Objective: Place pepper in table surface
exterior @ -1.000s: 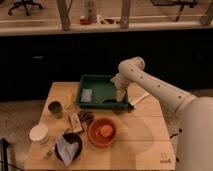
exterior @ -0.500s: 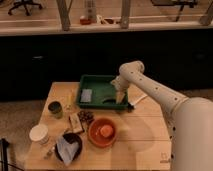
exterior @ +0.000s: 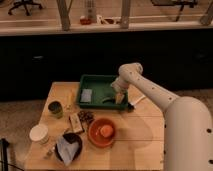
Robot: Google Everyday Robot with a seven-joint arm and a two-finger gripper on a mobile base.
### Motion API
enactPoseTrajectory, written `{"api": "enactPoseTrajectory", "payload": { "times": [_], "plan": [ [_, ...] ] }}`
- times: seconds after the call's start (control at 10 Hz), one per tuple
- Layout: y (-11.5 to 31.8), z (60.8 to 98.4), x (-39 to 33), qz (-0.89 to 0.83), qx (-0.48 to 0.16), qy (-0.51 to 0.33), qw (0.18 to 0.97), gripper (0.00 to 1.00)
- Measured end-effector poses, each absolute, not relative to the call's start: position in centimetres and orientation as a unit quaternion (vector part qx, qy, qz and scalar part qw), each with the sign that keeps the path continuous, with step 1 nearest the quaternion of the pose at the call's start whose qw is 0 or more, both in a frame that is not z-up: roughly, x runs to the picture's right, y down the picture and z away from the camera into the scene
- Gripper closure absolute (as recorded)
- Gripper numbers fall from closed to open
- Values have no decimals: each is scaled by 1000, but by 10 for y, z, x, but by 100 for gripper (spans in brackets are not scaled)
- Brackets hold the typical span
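While the arm swings in, my gripper has come down at the right end of the dark green rectangular tray.
Against a second ago, the white arm fills more of the view to the right of the tray, and the gripper sits lower, near the tray's front wall. The slim, curved dark pepper seems to lie inside the tray, just left of the gripper. Whether the gripper is clamped on it or released, I cannot tell. The pepper has not reached the pale-brown wooden plank table surface in front of the tray, so I judge the pick under way and the placing yet to come.
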State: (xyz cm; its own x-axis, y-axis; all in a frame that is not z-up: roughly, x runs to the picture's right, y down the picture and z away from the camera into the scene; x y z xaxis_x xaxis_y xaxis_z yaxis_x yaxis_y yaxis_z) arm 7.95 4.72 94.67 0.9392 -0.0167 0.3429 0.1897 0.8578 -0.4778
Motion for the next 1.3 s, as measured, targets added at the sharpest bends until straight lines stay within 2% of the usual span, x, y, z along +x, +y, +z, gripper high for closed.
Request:
{"api": "enactPoseTrajectory", "payload": {
  "times": [0.2, 0.7, 1.0, 1.3],
  "plan": [
    [50, 951, 80, -54, -272, -165, 947, 23],
    [67, 966, 79, -55, -301, -167, 937, 72],
    [74, 965, 83, -55, -307, -166, 936, 99],
    [69, 945, 89, -63, -301, -165, 937, 100]
  ]
}}
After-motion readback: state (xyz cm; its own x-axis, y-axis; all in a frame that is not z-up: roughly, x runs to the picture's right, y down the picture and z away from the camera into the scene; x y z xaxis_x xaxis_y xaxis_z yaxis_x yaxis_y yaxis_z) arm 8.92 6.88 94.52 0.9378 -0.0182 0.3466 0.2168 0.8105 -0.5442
